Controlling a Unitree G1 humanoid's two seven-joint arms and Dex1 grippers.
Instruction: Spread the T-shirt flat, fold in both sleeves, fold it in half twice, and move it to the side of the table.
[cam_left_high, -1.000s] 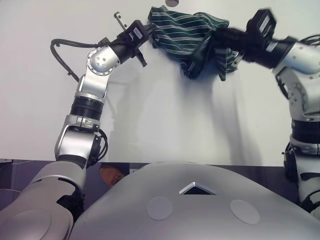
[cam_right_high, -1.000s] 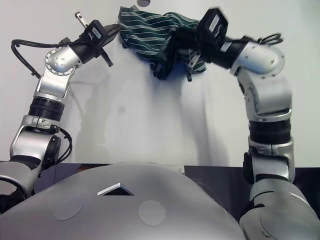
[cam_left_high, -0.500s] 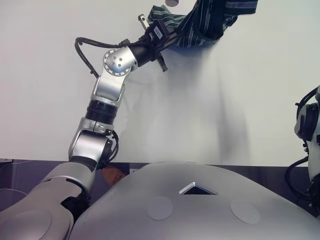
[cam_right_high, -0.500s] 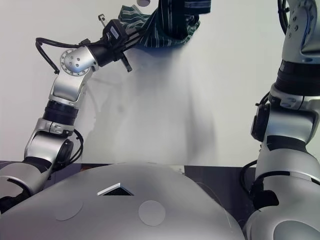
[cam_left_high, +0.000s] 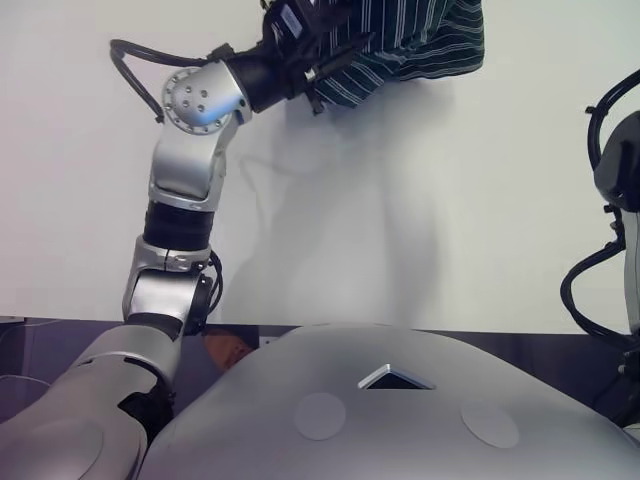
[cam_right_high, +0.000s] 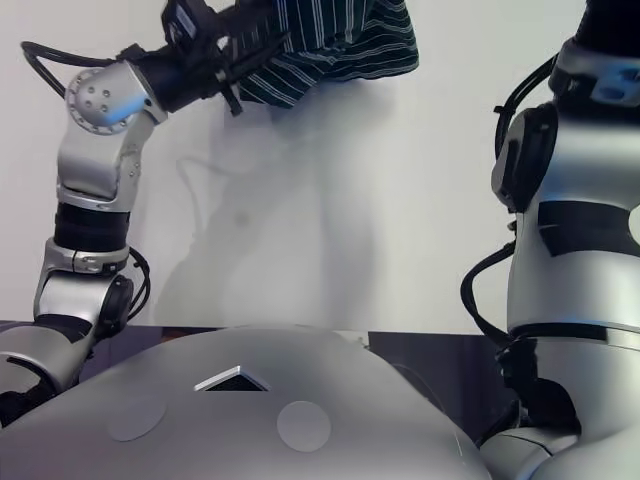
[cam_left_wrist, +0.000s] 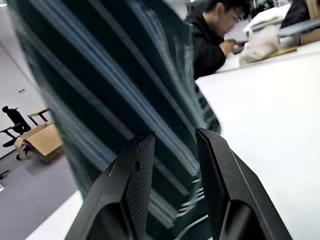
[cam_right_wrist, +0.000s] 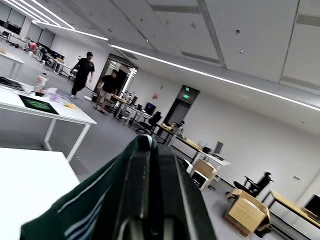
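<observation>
White table spreads wide below me; an open office with desks, an office chair and a cardboard box lies beyond. Left arm: upper arm rising from the near edge, elbow bent high, forearm angled forward and inward toward the far middle of the table. My left gripper sits at the left edge of the T-shirt, its fingers parted, with dark green striped cloth showing across the gap. Whether the cloth lies between the pads or just past them, I cannot tell. Right arm: lifted steeply at the right side, wrist pointing roughly level, tilted slightly up. My right gripper is pinched closed on a fold of the T-shirt, and cloth drapes down from it. The T-shirt hangs bunched above the far part of the table, between the two grippers, casting a long shadow toward me. Its upper part is cut off at the top of the head views. Sleeves and collar are lost in the folds. Hem against the table or clear of it: cannot make out.
</observation>
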